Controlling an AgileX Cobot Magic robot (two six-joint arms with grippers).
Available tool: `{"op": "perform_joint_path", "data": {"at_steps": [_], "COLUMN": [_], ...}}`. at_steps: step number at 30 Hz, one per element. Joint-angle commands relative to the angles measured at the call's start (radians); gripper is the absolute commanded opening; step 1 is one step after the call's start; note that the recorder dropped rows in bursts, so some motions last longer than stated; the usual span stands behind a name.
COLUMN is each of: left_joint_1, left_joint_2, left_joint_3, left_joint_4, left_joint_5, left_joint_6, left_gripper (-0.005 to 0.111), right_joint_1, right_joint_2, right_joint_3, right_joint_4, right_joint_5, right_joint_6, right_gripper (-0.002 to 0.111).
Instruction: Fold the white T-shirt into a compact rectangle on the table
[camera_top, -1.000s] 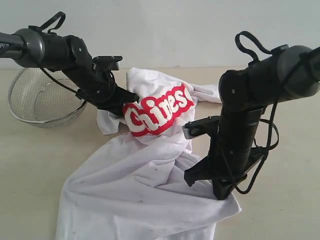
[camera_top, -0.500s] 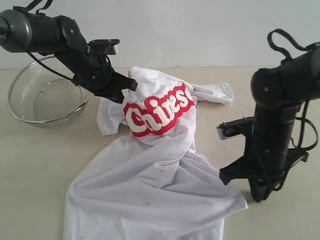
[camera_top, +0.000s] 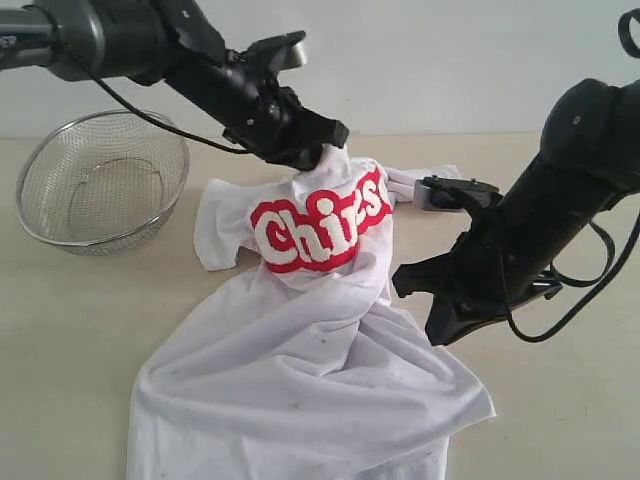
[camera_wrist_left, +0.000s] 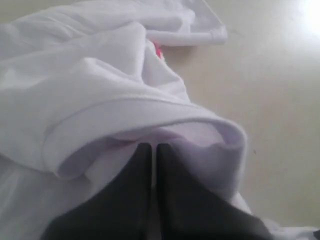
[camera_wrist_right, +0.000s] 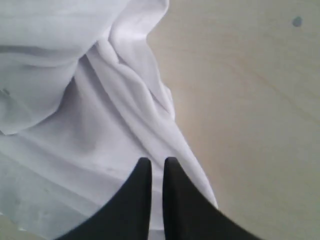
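White T-shirt (camera_top: 300, 350), left pincer (camera_top: 330, 152) farther right

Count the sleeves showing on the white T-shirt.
2. One sleeve sits beside the red band on the mesh bowl side; the other sleeve lies past the band's opposite end, partly hidden by the right arm.

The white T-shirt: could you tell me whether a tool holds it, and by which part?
The left tool pinches the white T-shirt by a hemmed edge above the red lettering; whether the right tool grips it is unclear.
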Motion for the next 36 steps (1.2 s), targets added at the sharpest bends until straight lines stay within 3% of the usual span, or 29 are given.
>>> {"op": "perform_joint_path", "data": {"at_steps": [1,7,11,16,23,27,30,32,34,36], "left_joint_1": [-0.022,0.02,0.032,-0.005,-0.031,-0.028,-0.028,-0.028,-0.028,-0.028], "left_joint_2": [0.053,-0.021,-0.063,-0.05,-0.021,-0.003,0.006,0.008,0.008,0.008], "left_joint_3": [-0.064,-0.191,-0.267,-0.254,-0.208,-0.208,-0.207,-0.205,-0.205,-0.205], "left_joint_4": [0.124,0.231,0.193,0.127,0.107,0.14,0.187,0.189,0.202,0.204], "left_joint_5": [0.088,0.056,0.206,0.34,0.365,0.372,0.36,0.359,0.375,0.399], "left_joint_6": [-0.088,-0.201,-0.192,-0.149,-0.149,-0.231,-0.238,-0.238,-0.238,-0.238], "left_gripper": [0.004,0.004,0.004,0.004,0.004,0.004,0.004,0.007,0.017,0.03], "right_joint_1": [-0.006,-0.006,-0.006,-0.006,-0.006,-0.006,-0.006,-0.006,-0.006,-0.006], "right_joint_2": [0.021,0.04,0.042,0.042,0.042,0.042,0.042,0.042,0.042,0.052], "right_joint_3": [-0.008,-0.008,-0.008,-0.008,-0.012,-0.016,-0.036,-0.07,-0.122,-0.181], "right_joint_4": [0.068,0.057,0.057,0.07,0.07,0.091,0.162,0.214,0.214,0.214], "right_joint_5": [-0.016,-0.014,-0.014,-0.043,-0.061,-0.078,-0.084,-0.086,-0.09,-0.092], "right_joint_6": [-0.08,-0.089,-0.089,-0.098,-0.098,-0.101,-0.169,-0.208,-0.2,-0.189], "right_gripper": [0.005,0.005,0.005,0.005,0.005,0.006,0.018,0.036,0.055,0.062]}}
